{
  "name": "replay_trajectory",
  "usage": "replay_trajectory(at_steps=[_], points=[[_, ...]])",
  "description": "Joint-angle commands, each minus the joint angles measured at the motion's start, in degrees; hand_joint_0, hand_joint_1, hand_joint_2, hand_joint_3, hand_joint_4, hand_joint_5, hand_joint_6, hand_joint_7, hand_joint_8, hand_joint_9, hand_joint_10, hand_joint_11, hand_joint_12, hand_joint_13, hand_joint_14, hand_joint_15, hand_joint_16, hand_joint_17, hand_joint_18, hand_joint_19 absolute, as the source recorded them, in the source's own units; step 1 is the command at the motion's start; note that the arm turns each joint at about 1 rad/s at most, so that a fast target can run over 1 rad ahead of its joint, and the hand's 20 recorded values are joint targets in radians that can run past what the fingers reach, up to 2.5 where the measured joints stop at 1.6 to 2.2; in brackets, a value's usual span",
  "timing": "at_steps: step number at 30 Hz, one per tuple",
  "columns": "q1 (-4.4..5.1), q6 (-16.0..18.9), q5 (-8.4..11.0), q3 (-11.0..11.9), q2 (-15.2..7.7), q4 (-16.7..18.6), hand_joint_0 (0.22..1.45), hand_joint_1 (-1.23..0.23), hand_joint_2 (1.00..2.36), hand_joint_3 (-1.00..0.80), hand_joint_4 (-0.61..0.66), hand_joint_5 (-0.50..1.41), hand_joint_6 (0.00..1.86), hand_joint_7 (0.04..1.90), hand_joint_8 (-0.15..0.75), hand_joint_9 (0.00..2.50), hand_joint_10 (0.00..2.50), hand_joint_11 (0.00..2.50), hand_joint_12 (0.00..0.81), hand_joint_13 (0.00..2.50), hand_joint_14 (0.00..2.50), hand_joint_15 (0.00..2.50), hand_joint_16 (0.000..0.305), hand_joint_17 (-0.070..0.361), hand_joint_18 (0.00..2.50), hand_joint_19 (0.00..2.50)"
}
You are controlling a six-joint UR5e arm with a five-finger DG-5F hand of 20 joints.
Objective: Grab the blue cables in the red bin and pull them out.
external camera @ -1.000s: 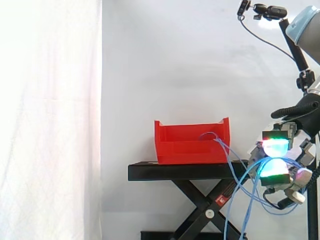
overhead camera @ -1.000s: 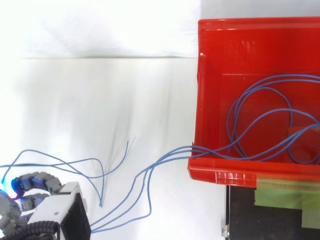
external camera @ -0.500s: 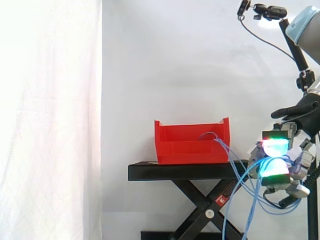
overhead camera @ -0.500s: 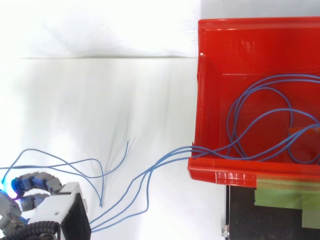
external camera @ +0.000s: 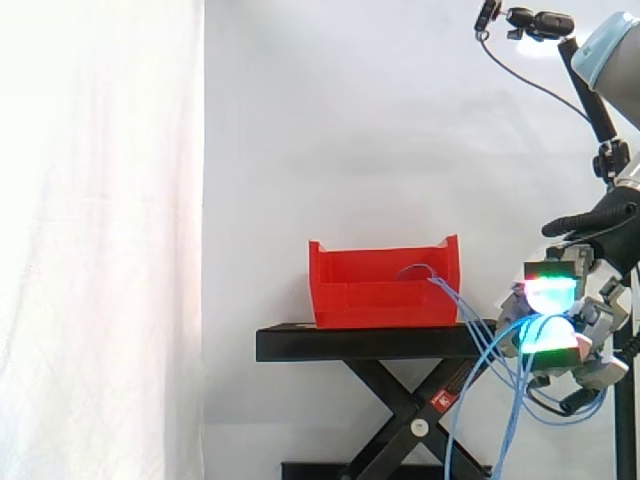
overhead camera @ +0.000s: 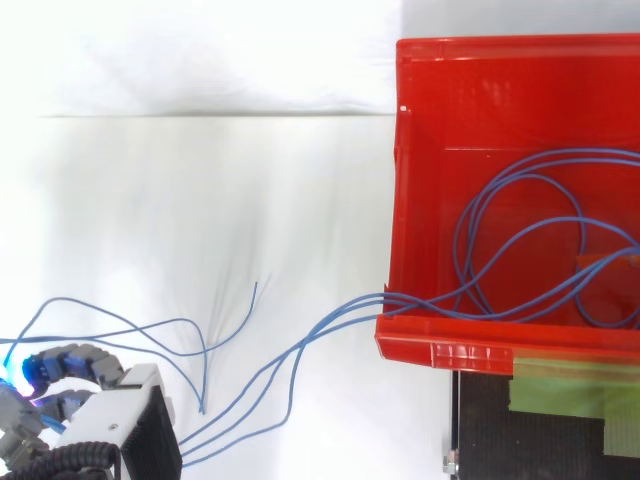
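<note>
My hand [external camera: 556, 322] is curled, its glowing pads pressed together and pinching the thin, smooth blue cables [overhead camera: 383, 297], whose loose ends droop in slack arcs below my fingers. From my pinch the strands rise to the near lip of the boxy, glossy red bin [external camera: 380, 290]. The bin sits well apart from my fingertips on a flat black stand [external camera: 350, 343], with the cables coiled in round loops on its floor.

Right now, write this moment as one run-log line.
hand: shut on blue cables | blue cables: partly out, loops inside red bin | red bin: on black stand
</note>
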Motion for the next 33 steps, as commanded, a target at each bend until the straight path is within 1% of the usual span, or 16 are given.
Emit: replay_trajectory(at_steps=[1, 6, 8, 10, 11, 13, 14, 15, 16, 19, 20, 22, 23, 25, 26, 33], points=[[0.09, -0.2, 0.00, 0.0, 0.0, 0.0, 0.88, -0.86, 1.00, -1.00, -0.09, 0.92, 0.63, 0.80, 0.176, 1.26, 0.03, 1.32, 0.245, 1.36, 1.47, 1.52, 0.041, 0.092, 1.11, 1.11], [0.18, -2.4, 0.00, 0.1, 0.0, 0.2, 0.88, -0.85, 1.00, -1.00, -0.09, 0.92, 0.63, 0.80, 0.159, 1.31, 0.03, 1.43, 0.248, 1.33, 1.63, 1.47, 0.040, 0.091, 1.14, 1.13], [0.18, -4.9, -0.09, 0.1, 0.0, 0.7, 0.88, -0.85, 1.00, -1.00, -0.09, 0.92, 0.62, 0.80, 0.151, 1.32, 0.03, 1.45, 0.243, 1.32, 1.68, 1.46, 0.040, 0.090, 1.14, 1.14], [0.26, -9.1, -0.26, 0.5, 0.0, 2.7, 0.88, -0.85, 1.00, -1.00, -0.09, 0.92, 0.62, 0.80, 0.147, 1.35, 0.03, 1.53, 0.240, 1.32, 1.70, 1.46, 0.040, 0.091, 1.15, 1.14], [0.26, -9.1, -0.26, 0.5, 0.0, 2.7, 0.88, -0.85, 1.00, -1.00, -0.09, 0.92, 0.63, 0.80, 0.144, 1.38, 0.03, 1.58, 0.240, 1.32, 1.71, 1.48, 0.040, 0.090, 1.15, 1.15], [0.18, -14.9, -0.79, 1.6, 0.0, 5.3, 0.88, -0.85, 1.00, -1.00, -0.10, 0.92, 0.63, 0.80, 0.143, 1.39, 0.03, 1.61, 0.239, 1.32, 1.71, 1.47, 0.040, 0.090, 1.16, 1.15], [0.26, -20.1, -1.67, 2.5, 0.0, 7.5, 0.88, -0.85, 1.00, -1.00, -0.09, 0.92, 0.63, 0.79, 0.140, 1.39, 0.03, 1.63, 0.241, 1.32, 1.71, 1.47, 0.040, 0.090, 1.16, 1.15], [0.26, -21.7, -1.93, 2.9, 0.0, 8.1, 0.88, -0.85, 1.00, -1.00, -0.09, 0.92, 0.63, 0.80, 0.119, 1.40, 0.03, 1.64, 0.242, 1.32, 1.71, 1.47, 0.040, 0.090, 1.16, 1.15], [0.26, -25.2, -2.64, 3.3, 0.0, 9.8, 0.88, -0.85, 1.00, -1.00, -0.09, 0.92, 0.63, 0.80, 0.136, 1.41, 0.02, 1.68, 0.242, 1.32, 1.73, 1.45, 0.040, 0.090, 1.16, 1.15], [0.53, -31.7, -4.57, 3.3, 0.0, 14.6, 0.88, -0.85, 1.00, -1.00, -0.10, 0.92, 0.63, 0.80, 0.113, 1.50, 0.01, 1.94, 0.244, 1.32, 1.73, 1.47, 0.040, 0.090, 1.17, 1.14], [0.53, -31.7, -4.57, 3.3, 0.0, 14.6, 0.88, -0.85, 1.00, -1.00, -0.10, 0.92, 0.64, 0.80, 0.114, 1.53, 0.00, 2.06, 0.243, 1.32, 1.73, 1.48, 0.041, 0.091, 1.17, 1.14], [0.53, -34.0, -5.45, 3.3, -0.1, 17.5, 0.88, -0.85, 1.00, -1.00, -0.10, 0.91, 0.64, 0.80, 0.099, 1.53, 0.00, 2.09, 0.245, 1.33, 1.68, 1.50, 0.041, 0.092, 1.17, 1.12], [0.61, -35.6, -6.50, 3.3, -0.1, 20.0, 0.89, -0.85, 1.00, -1.00, -0.10, 0.91, 0.64, 0.80, 0.105, 1.53, 0.00, 2.08, 0.245, 1.33, 1.66, 1.50, 0.041, 0.093, 1.16, 1.12], [0.70, -36.2, -7.12, 3.3, 0.0, 21.3, 0.88, -0.85, 1.00, -1.00, -0.10, 0.91, 0.64, 0.80, 0.106, 1.53, 0.08, 2.10, 0.249, 1.34, 1.64, 1.50, 0.042, 0.093, 1.16, 1.12], [0.70, -36.6, -8.00, 3.3, -0.1, 22.4, 0.88, -0.85, 1.00, -1.00, -0.10, 0.91, 0.65, 0.79, 0.099, 1.52, 0.11, 2.10, 0.247, 1.34, 1.62, 1.50, 0.042, 0.094, 1.16, 1.12], [0.79, -36.6, -8.61, 3.3, -0.1, 22.7, 0.88, -0.84, 1.00, -1.00, -0.11, 0.90, 0.66, 0.78, 0.101, 1.52, 0.17, 2.09, 0.253, 1.34, 1.58, 1.51, 0.042, 0.094, 1.15, 1.12]])
